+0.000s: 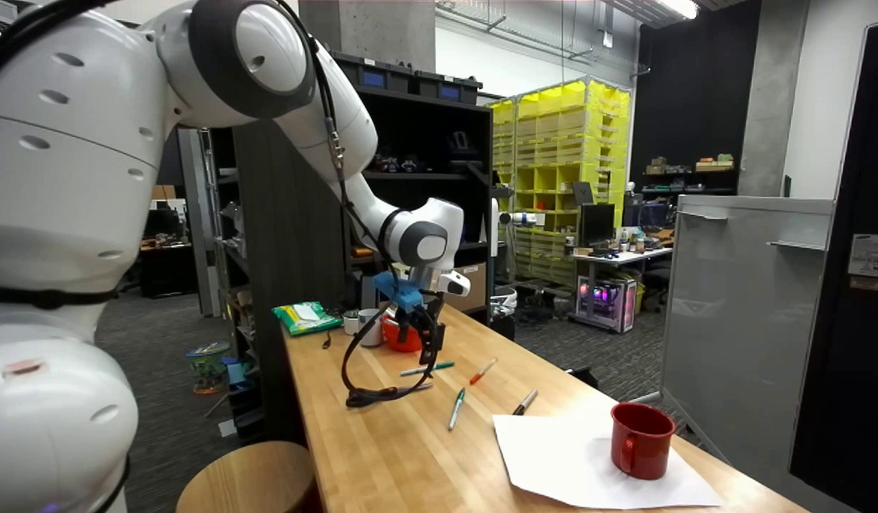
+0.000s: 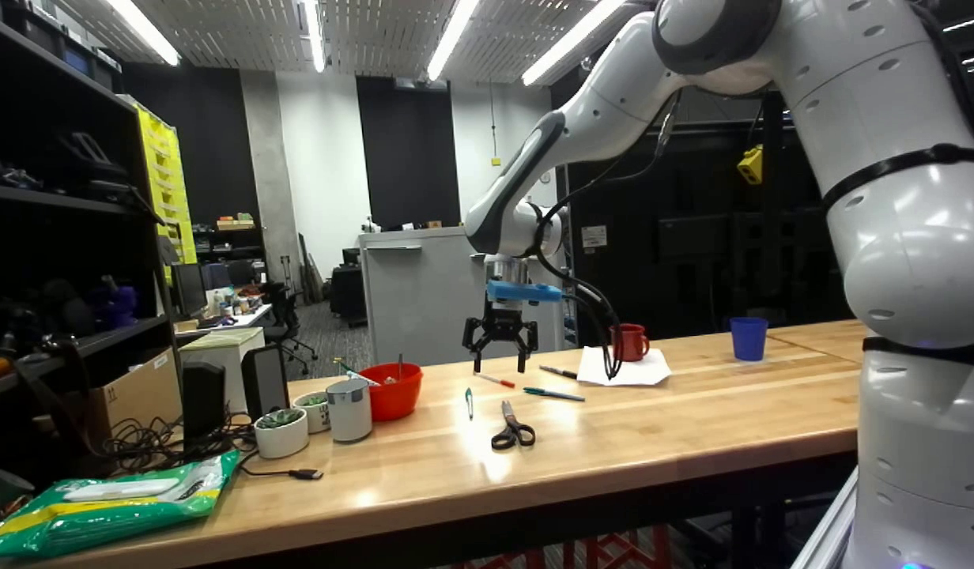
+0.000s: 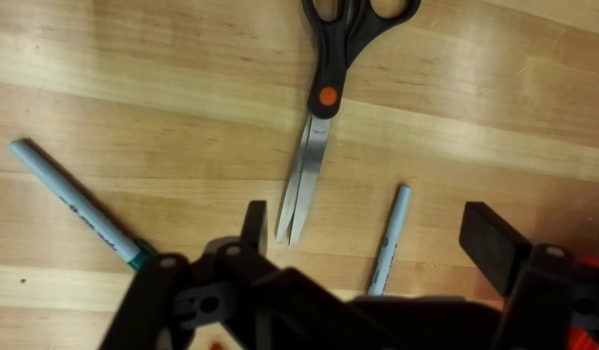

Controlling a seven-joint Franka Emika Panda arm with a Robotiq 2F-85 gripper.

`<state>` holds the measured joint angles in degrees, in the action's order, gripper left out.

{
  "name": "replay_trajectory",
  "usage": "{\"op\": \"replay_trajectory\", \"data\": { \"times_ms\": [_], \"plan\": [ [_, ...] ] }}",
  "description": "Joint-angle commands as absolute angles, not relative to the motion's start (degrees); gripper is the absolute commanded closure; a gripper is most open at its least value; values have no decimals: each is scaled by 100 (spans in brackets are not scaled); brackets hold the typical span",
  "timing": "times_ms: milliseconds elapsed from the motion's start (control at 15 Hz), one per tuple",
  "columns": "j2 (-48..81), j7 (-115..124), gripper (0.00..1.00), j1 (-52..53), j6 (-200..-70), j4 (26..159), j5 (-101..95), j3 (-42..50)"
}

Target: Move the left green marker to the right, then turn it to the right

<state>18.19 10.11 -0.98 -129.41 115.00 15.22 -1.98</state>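
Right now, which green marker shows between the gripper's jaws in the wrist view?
The green marker right of the scissor blades. The other green marker lies left of them, outside the open jaws of the gripper.

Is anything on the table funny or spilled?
Nothing looks spilled or broken to me. A bit odd: the scissors near the green markers lie slightly open, though people usually shut them, and the red mug stands on white paper, like a coaster.

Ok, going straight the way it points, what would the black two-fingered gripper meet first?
Probably the black-handled steel scissors or slim pale-blue marker: in the wrist view both show partly between the open gripper's fingertips. Depth is unclear; it might meet wooden tabletop.
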Motion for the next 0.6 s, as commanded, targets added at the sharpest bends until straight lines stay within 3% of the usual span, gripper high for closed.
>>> {"op": "replay_trajectory", "data": {
  "times_ms": [0,533],
  "plan": [
    [2280,839,0,-138,-12580,10904,1670,-209],
    [2989,887,0,-136,-11996,10003,1551,-186]
  ]
}}
